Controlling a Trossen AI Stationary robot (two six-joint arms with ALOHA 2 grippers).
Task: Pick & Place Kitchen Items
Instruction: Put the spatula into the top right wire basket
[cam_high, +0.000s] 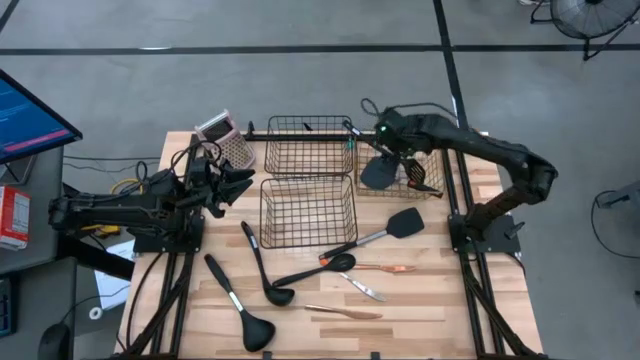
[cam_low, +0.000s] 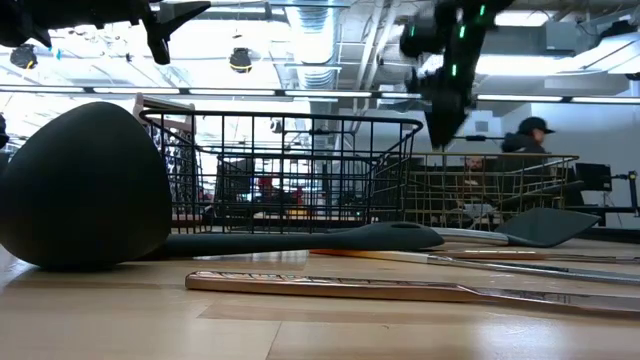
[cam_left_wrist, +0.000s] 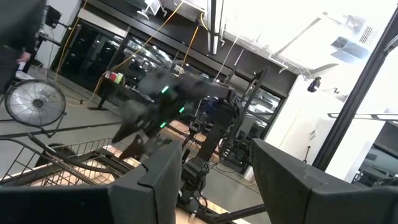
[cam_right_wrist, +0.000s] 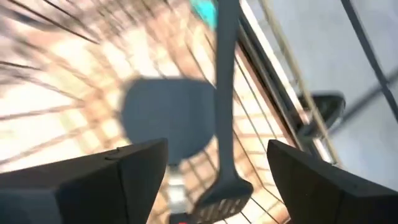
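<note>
My right gripper hangs open above the gold wire basket at the back right, pointing steeply down, with nothing between its fingers. Under it in the basket lie a dark round-headed spatula and a black slotted turner. On the table lie two black ladles, a black spoon, a black turner and thin copper-handled pieces. My left gripper waits open at the left, clear of everything.
Two black wire baskets stand mid-table, left of the gold one. A pink-topped grater stands at the back left near my left arm. A metal fork lies among the utensils. A person shows beyond the table.
</note>
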